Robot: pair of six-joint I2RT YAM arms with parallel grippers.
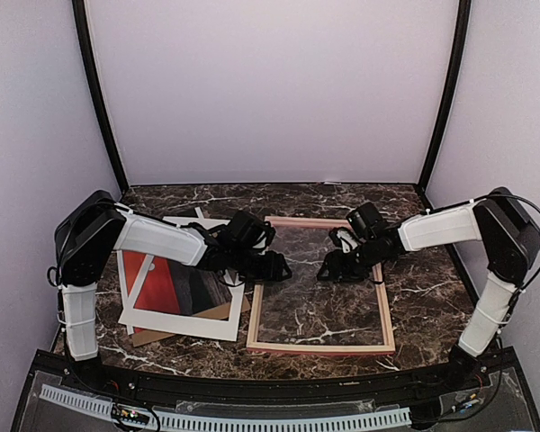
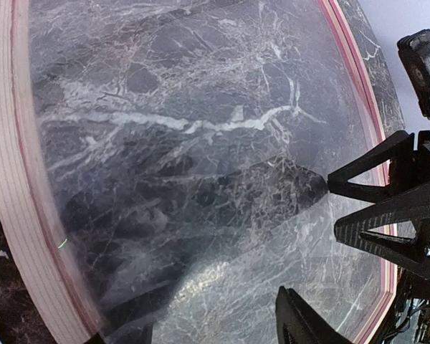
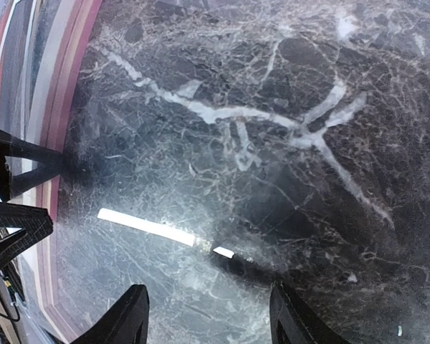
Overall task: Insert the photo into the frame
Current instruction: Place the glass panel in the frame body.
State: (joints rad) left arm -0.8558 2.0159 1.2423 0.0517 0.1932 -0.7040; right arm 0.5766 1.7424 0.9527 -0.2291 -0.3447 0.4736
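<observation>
Top cam alone gave the whole layout. Nearest, the frame [image 1: 319,347] lay flat on the marble table [image 1: 432,297]. The photo [image 1: 153,283] sat just left of the frame, not in it, overlapped by a white mat [image 1: 193,321]; only red + dark patches showed.

Farther in, the left gripper [image 1: 279,268] hung over the frame's left rail. The right gripper [image 1: 328,270] hung over the frame's interior, tips facing the left one, apart.

Wrist cams gave the jaws close up. Left fingers [image 2: 301,322] were spread, w/ only marble inside the frame betw. them. Right fingers [image 3: 132,315] were likewise parted, gripping nothing. Only the right wrist cam caught a bright glare streak [image 3: 147,226] inside the frame.

Count: 1 frame, 1 photo, 1 mat, 2 grippers.
</observation>
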